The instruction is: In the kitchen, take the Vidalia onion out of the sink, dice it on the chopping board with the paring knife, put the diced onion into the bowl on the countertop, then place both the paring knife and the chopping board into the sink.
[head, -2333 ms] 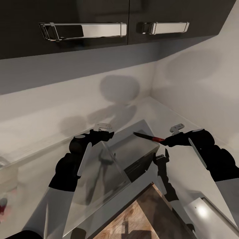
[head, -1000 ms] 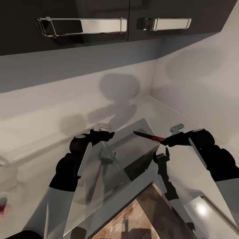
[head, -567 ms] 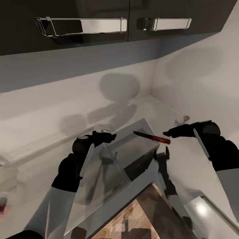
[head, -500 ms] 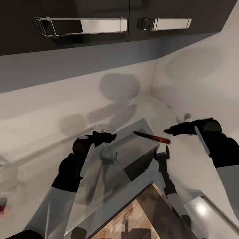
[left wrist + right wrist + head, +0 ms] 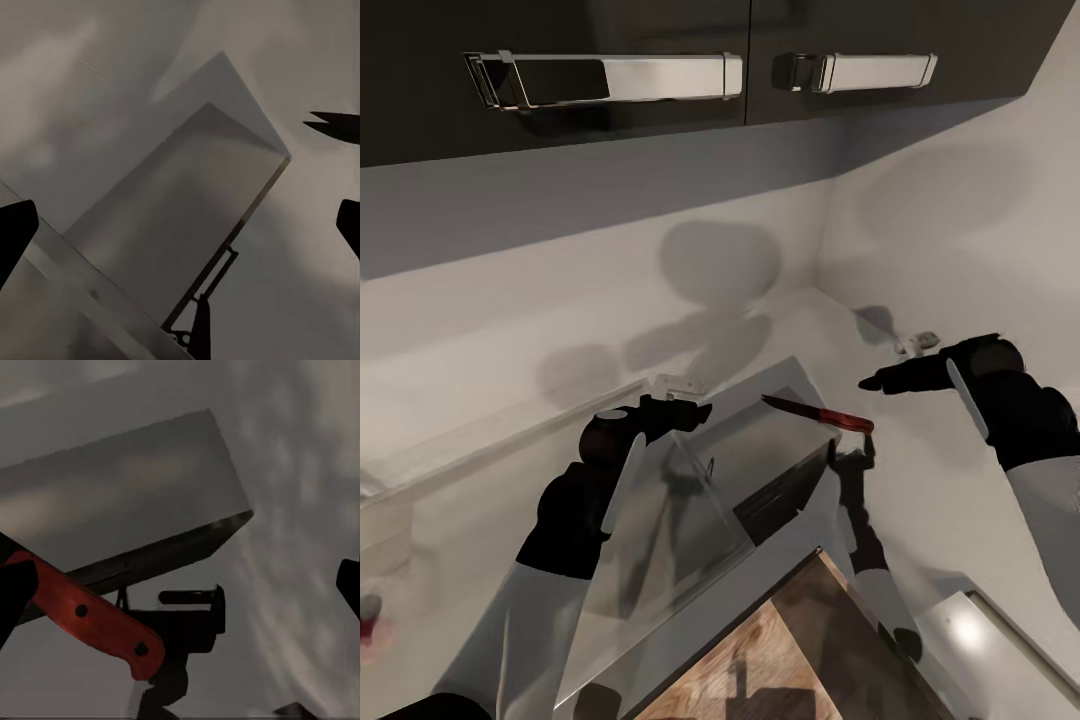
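Pale grey worktop (image 5: 950, 480) running into a wall corner under dark cabinets (image 5: 610, 70), steel sink (image 5: 760, 450) sunk in it. Paring knife (image 5: 820, 413) lying at the sink's far rim, red handle toward the right gripper (image 5: 900, 360), blade over the basin: likely just delivered there. Right fingers spread and empty, just beyond the handle. Left gripper (image 5: 675, 392) poised at the sink's far-left rim, fingers parted, holding nothing. Onion, bowl, chopping board not made out.

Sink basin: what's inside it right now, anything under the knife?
The rectangular stainless-steel sink has the red-handled paring knife lying over its far right corner, handle on the rim. Below it, bare steel shows. The basin's near part is hidden behind the glossy panel and left arm.
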Tool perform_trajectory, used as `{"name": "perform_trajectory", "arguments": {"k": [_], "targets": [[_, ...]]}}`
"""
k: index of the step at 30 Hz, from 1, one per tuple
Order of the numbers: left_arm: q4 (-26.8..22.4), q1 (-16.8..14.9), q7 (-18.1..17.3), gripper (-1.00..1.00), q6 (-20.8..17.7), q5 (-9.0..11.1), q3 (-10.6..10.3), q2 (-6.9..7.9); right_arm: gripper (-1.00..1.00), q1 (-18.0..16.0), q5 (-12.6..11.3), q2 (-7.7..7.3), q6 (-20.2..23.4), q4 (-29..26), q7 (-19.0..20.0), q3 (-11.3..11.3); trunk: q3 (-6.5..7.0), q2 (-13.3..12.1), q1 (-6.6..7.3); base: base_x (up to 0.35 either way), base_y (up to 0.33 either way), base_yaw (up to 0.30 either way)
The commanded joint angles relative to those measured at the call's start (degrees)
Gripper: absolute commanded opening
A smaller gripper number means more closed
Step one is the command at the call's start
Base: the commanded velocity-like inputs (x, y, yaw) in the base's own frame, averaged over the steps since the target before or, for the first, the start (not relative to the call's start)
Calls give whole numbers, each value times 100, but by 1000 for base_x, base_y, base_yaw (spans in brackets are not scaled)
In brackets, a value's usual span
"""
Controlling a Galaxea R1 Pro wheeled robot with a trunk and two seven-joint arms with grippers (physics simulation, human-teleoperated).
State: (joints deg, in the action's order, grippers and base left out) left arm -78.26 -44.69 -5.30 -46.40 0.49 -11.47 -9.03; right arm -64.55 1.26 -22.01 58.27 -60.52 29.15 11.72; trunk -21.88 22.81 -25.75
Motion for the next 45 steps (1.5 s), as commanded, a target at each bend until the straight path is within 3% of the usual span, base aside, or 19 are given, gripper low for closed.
{"name": "perform_trajectory", "arguments": {"k": [1,6,12,36,45], "targets": [[-6,-5,-15,100,-30,1,4,-2,100,-9,15,-6,27,56,22,106,-10,11,-3,0,0,0],[-5,-5,-15,100,-32,3,4,-2,100,-13,10,-12,41,130,63,653,-10,11,-3,0,0,0],[-11,-5,-15,100,-32,2,4,-2,100,-12,3,-14,52,137,79,1025,-10,11,-3,0,0,0],[-14,-5,-15,100,-32,3,4,-2,100,-5,-4,-12,53,141,87,1086,-39,11,-3,0,0,0],[-14,-5,-15,100,-31,0,4,-2,100,-5,-11,-6,53,145,337,1092,-112,11,-3,0,0,0]]}}
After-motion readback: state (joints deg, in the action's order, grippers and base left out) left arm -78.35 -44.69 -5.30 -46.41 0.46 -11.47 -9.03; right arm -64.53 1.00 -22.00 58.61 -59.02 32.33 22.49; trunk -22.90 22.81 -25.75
